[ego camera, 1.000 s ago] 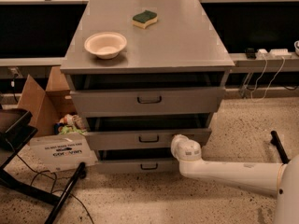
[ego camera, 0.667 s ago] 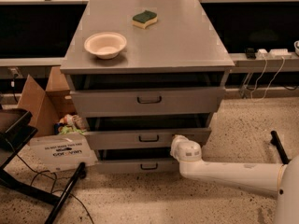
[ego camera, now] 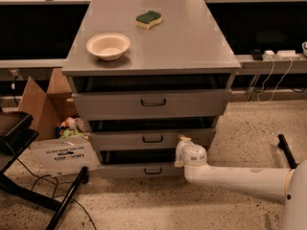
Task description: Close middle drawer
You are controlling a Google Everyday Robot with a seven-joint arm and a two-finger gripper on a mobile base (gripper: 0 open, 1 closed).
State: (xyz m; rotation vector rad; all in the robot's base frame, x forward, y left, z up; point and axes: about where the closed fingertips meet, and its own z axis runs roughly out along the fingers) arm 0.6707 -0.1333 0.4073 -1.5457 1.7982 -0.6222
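the gripper (ego camera: 183, 141) is sitting low at the front of the cabinet, its tip touching or just beside the right end of the middle drawer (ego camera: 120, 141). whether it is spread or pressed together i cannot tell. the drawer is standing a little way out, its dark handle (ego camera: 152, 139) just left of the gripper.

any push from here is landing off-centre, so the drawer is likely risking a skew and a jam on its runners. the tip could also be slipping off the panel's right edge, or dropping onto the bottom drawer (ego camera: 144, 170) just below it. directly above the gripper the top drawer (ego camera: 192, 104) is jutting out too, and a rising arm could knock it.

higher up, a bowl (ego camera: 108, 45) and a sponge (ego camera: 148, 18) are resting on the grey cabinet top (ego camera: 192, 42). well left of the gripper, a cardboard box (ego camera: 41, 104) and cables (ego camera: 29, 174) are crowding the speckled floor (ego camera: 244, 128).
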